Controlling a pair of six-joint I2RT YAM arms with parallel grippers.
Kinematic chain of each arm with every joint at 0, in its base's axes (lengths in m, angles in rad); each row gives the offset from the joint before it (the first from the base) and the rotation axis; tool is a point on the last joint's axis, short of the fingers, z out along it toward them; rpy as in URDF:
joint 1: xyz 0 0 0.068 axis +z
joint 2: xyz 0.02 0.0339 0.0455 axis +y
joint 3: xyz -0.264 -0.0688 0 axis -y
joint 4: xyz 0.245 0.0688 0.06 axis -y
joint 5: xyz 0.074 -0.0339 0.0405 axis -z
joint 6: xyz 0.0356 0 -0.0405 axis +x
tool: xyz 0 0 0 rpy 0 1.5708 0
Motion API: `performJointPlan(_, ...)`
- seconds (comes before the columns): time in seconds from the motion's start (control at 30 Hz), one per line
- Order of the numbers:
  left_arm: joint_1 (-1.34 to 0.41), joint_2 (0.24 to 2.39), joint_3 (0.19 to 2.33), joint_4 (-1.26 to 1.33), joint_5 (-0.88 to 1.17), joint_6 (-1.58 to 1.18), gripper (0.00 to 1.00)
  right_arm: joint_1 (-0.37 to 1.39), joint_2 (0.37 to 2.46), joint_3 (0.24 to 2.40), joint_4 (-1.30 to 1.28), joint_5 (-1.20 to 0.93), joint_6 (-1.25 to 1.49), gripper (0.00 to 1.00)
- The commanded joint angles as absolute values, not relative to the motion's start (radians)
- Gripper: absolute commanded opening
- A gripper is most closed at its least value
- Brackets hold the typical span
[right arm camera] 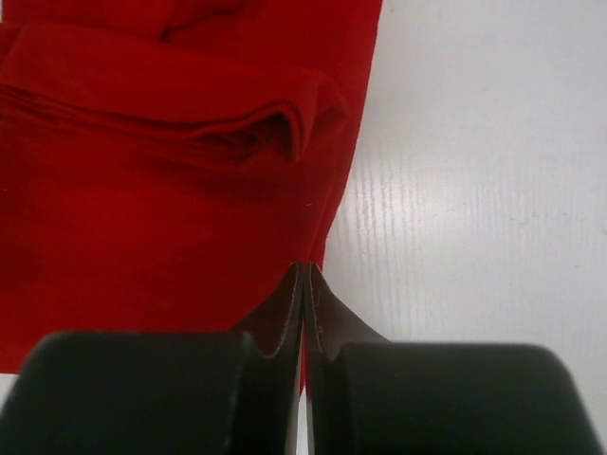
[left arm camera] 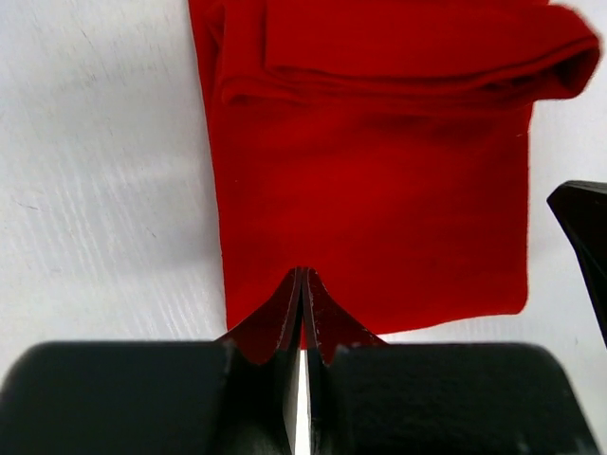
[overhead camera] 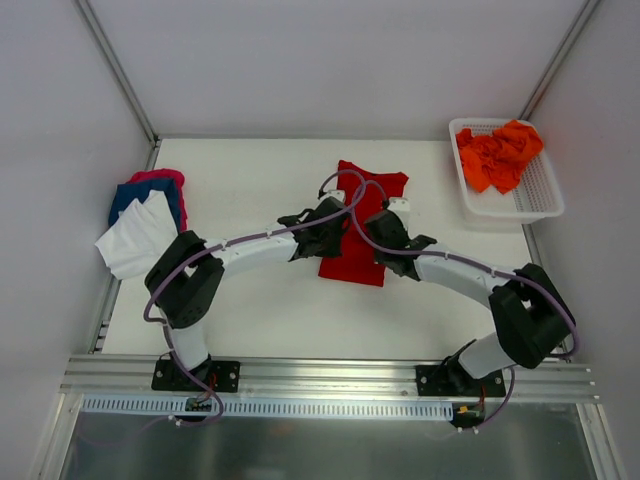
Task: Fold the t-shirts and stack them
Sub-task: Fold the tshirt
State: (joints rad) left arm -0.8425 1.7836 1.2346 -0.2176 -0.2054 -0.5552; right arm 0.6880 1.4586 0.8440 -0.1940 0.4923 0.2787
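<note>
The left arm [overhead camera: 215, 262] and the right arm [overhead camera: 470, 272] were each built of white tubular links between bulky matte-black joint housings. A greyish-purple cable [overhead camera: 250, 238] ran loosely along each. Black base plates [overhead camera: 195, 376] sat bolted to a silver rail [overhead camera: 330, 375]. The left gripper [left arm camera: 303, 275] and right gripper [right arm camera: 305, 270] had black fingers tapering to thin wedge tips above rounded, blocky bodies.

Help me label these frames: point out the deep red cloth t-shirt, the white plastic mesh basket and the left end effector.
deep red cloth t-shirt [left arm camera: 379, 218]: left wrist view, flat middle panel.
white plastic mesh basket [overhead camera: 538, 190]: top external view, bare mesh floor.
left end effector [left arm camera: 303, 275]: left wrist view, between closed fingertips.
</note>
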Motion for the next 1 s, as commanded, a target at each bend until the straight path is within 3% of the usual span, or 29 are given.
performJointPlan(0.0, -0.836, 1.801, 1.213, -0.176, -0.181, -0.588, 0.00, 0.693, 1.521, 0.911, -0.133, 0.459, 0.281, 0.00)
performJointPlan(0.67, -0.838, 1.871, 1.089, -0.043, -0.115, -0.669, 0.00, 0.623, 1.833, 1.155, -0.126, 0.440, 0.226, 0.00)
performJointPlan(0.97, -0.839, 1.833, 1.012, -0.005, -0.112, -0.696, 0.00, 0.543, 1.968, 1.408, -0.190, 0.451, 0.157, 0.00)
